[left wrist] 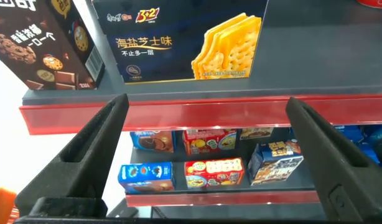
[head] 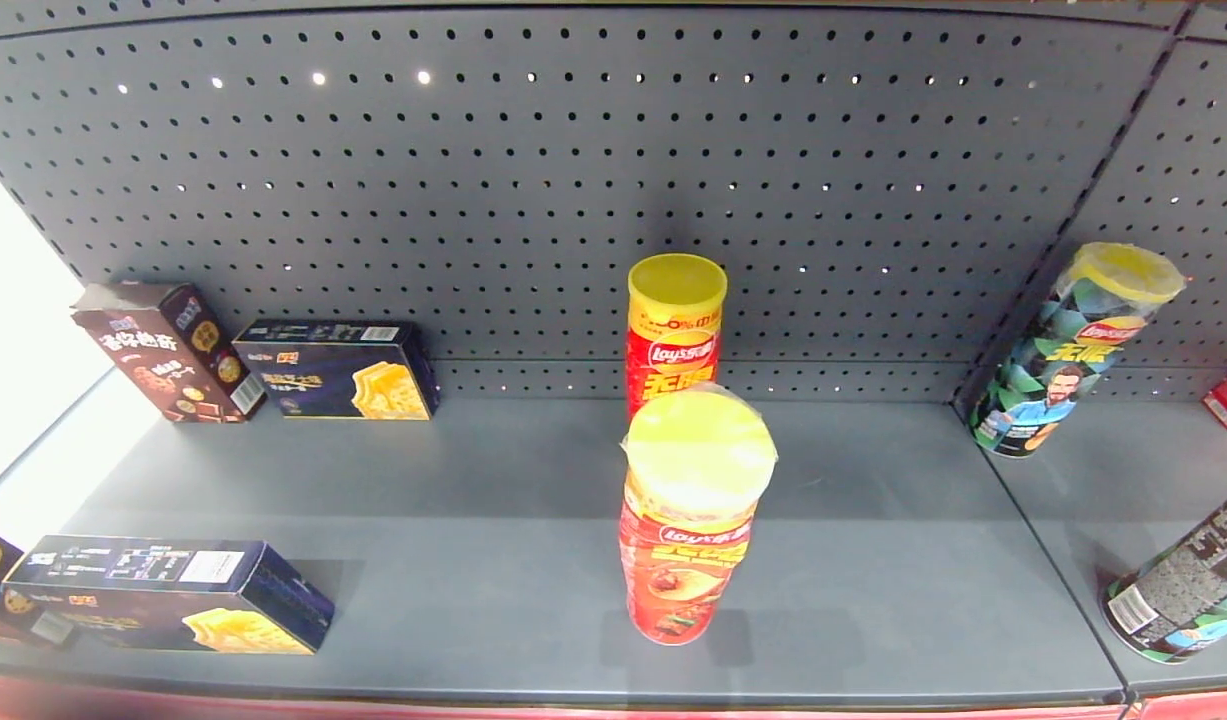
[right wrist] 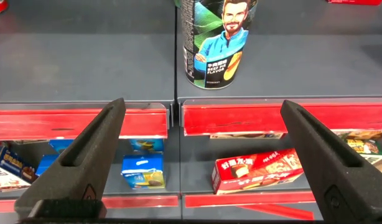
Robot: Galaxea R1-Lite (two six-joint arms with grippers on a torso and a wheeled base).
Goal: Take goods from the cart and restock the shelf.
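Grey shelf point(head: 453, 500), pegboard point(head: 573, 150) behind. Red chip can point(head: 688, 520) upright at front: likely light, stiff tube, slick wrap, crushable; grip mid-body. Left gripper point(left wrist: 206, 162), right gripper point(right wrist: 200, 162) spread, empty.

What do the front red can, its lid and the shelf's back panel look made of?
Front red can: likely a cardboard tube, with a glossy printed wrap that shows a sheen. Lid: yellow plastic, seemingly translucent, with clear film crinkled at its rim. Back panel: probably painted metal, matt grey, with regular punched holes.
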